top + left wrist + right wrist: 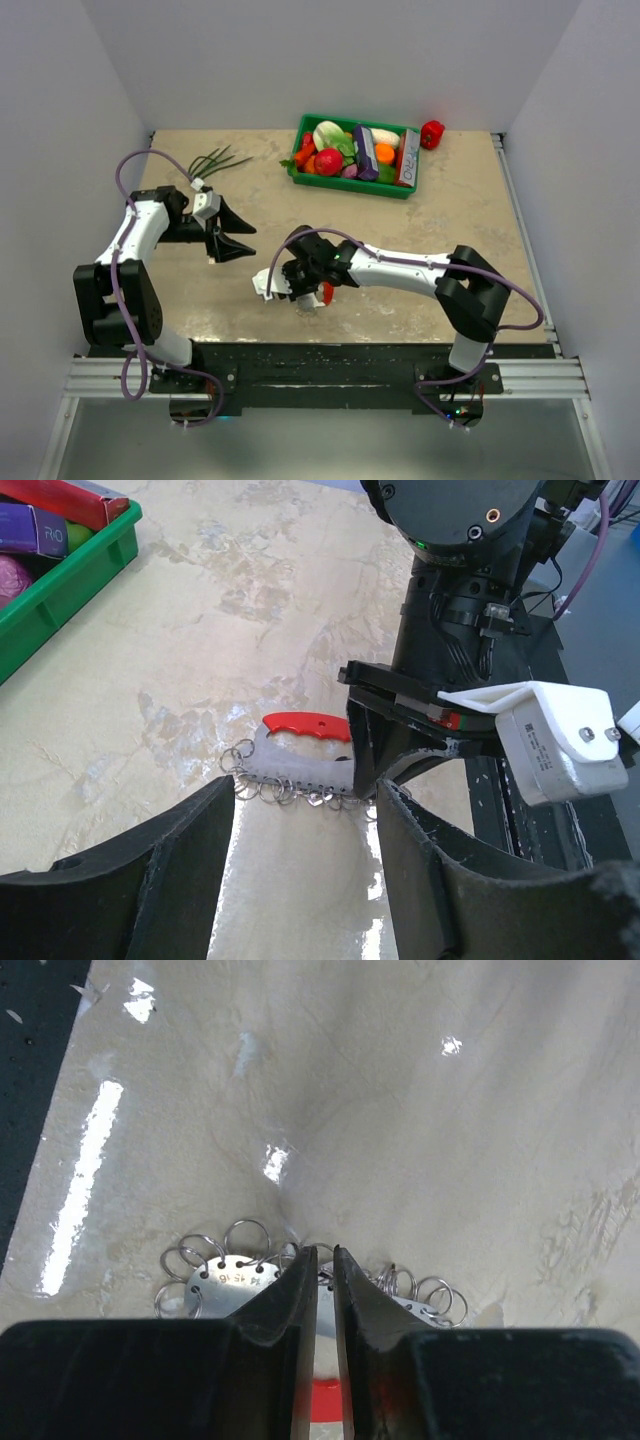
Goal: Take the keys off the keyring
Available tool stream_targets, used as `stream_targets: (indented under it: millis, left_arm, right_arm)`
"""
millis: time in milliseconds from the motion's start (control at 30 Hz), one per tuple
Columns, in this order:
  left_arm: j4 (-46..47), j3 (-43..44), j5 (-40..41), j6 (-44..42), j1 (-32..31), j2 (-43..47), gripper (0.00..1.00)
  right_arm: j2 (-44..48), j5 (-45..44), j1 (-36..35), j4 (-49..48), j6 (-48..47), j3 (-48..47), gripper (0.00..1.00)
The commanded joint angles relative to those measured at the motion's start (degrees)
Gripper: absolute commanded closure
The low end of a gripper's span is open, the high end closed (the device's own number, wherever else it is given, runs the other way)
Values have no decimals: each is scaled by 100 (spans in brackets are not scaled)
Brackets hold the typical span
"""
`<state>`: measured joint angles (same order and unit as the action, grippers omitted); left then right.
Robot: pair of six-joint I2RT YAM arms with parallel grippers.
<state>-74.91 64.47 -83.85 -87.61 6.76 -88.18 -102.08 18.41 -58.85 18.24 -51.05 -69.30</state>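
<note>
The right gripper (324,1252) slants down just over the keyring (298,765), its fingers pressed nearly together with only a thin slit between them. Whether they pinch anything cannot be told. The left gripper (246,238) hangs above the table (450,240) with its jaws spread wide, holding and touching nothing. It sits to the left of the green tray (345,183) and nearer the arm bases, pointing toward the keyring.

The keyring lies flat on the tabletop, well apart from the green tray on its near side, toward the arm bases. It is a pale silvery plate with a row of holes along one edge. Small wire rings (185,1258) hang through the holes and fan out on the table. A red curved handle (305,725) arches along the plate's other side. No separate keys can be made out among the rings.

In the left wrist view the right gripper's black body covers the plate's right end. In the right wrist view its own fingers hide the plate's middle, with red showing beneath them.

The green tray is packed with toy vegetables (345,145) and two small boxes. A red pepper (432,133) sits just beside the tray's right end, and a green sprig (215,160) lies to its left.
</note>
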Motion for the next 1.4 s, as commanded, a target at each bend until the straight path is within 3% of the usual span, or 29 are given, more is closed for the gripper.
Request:
stream_targets:
  millis: [0,633,1200,1367]
  left_arm:
    - [-41,110,-623,-54,53,73,37]
    - [-41,13,-571,-177,62,55,36]
    - [-41,-75,-562,-274,62,55,37]
    - [-41,-83,-544,-291,53,29,37]
  right_arm:
    - [22,-312,40,-110,-151,56,82]
    - [-242,-382,40,101,-503,268,71]
    - [-435,-479,31,-180,-388,303,73]
    - [-462,-462,23,-128,-415,250,81]
